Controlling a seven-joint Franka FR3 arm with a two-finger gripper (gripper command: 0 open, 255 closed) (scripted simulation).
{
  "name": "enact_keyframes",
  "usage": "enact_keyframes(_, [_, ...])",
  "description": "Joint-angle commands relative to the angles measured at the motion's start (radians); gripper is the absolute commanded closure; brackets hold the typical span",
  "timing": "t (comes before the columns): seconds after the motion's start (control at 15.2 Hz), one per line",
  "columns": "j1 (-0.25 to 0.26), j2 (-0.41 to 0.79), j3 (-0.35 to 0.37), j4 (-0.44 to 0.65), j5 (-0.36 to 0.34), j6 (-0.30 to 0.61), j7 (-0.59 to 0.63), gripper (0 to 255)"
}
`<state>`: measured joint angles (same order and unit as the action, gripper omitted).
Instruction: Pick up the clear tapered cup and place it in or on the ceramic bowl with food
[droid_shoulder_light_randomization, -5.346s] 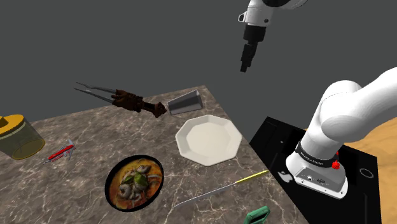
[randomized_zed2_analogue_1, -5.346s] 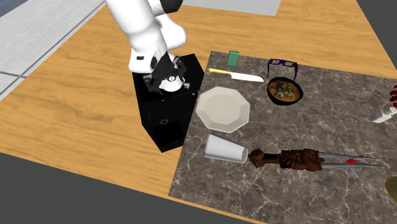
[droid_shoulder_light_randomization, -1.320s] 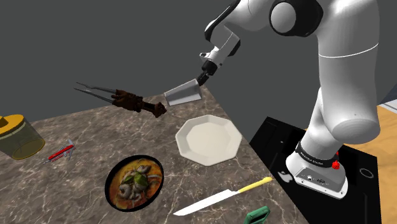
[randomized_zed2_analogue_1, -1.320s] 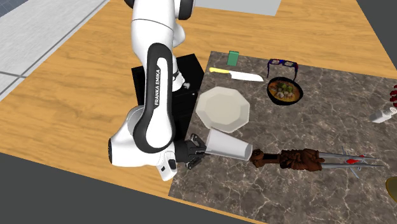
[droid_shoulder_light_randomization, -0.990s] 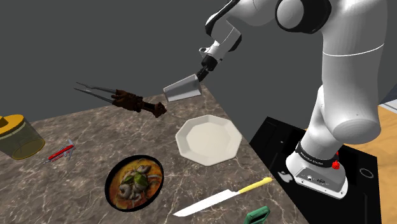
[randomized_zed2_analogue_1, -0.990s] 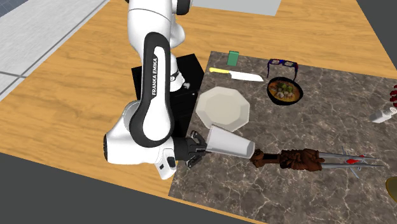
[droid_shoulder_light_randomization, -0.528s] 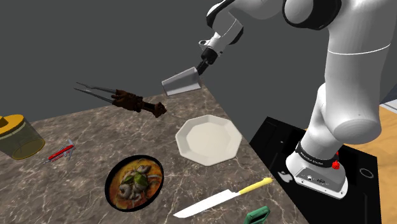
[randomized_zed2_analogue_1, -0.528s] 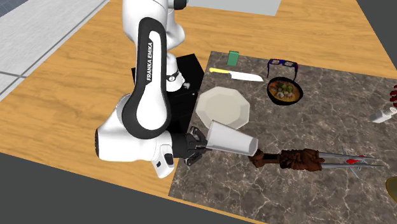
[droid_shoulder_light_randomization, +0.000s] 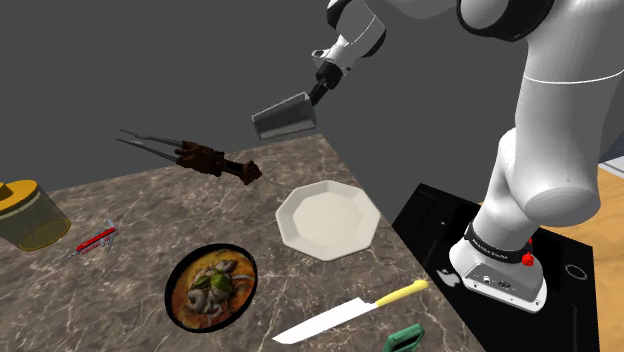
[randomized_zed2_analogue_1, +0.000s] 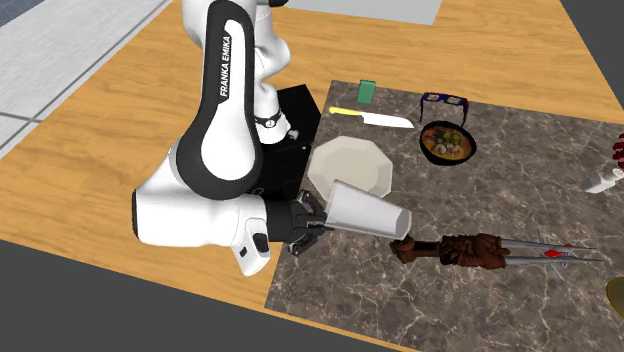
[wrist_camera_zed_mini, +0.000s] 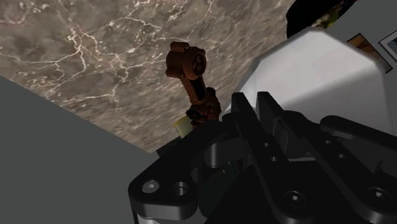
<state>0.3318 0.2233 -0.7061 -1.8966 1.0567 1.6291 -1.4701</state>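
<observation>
One pale, plain tapered cup (droid_shoulder_light_randomization: 284, 116) hangs in the air above the far edge of the marble table (droid_shoulder_light_randomization: 130, 200), tipped onto its side, and the black gripper (droid_shoulder_light_randomization: 316, 97) has its two fingers pinched on the wider end. From the second exterior view the cup (randomized_zed2_analogue_1: 365, 212) sits out past the gripper (randomized_zed2_analogue_1: 318, 222), between the white eight-sided plate (randomized_zed2_analogue_1: 350, 165) and a long brown-handled tool (randomized_zed2_analogue_1: 490, 250) lying on the stone. Looking along the hand, the gripper (wrist_camera_zed_mini: 257, 105) has the cup (wrist_camera_zed_mini: 318, 76) close against it, with the knobbed end of the brown tool (wrist_camera_zed_mini: 191, 70) on the table below. The dark bowl (droid_shoulder_light_randomization: 169, 290) of food stands well apart from the cup, near the front of the table in the shoulder view, and the plate (droid_shoulder_light_randomization: 328, 220) lies off to one side. A yellow-handled knife (droid_shoulder_light_randomization: 345, 310) rests near the bowl, a small green object (droid_shoulder_light_randomization: 405, 340) just beyond its handle. A yellow jar (droid_shoulder_light_randomization: 25, 215) and a little red pocket knife (droid_shoulder_light_randomization: 97, 238) sit off at the shoulder view's left. In the second exterior view a pair of glasses (randomized_zed2_analogue_1: 445, 100) lies just beside the bowl (randomized_zed2_analogue_1: 470, 150).
</observation>
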Motion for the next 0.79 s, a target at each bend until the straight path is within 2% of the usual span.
enact_keyframes(0.0, [0.025,-0.037,0.005,-0.033,-0.01,0.03,0.016,255])
enact_keyframes(0.33, [0.125,-0.185,0.053,-0.195,-0.032,0.196,0.069,255])
enact_keyframes(0.73, [0.211,-0.321,0.146,-0.348,-0.021,0.383,0.137,255])
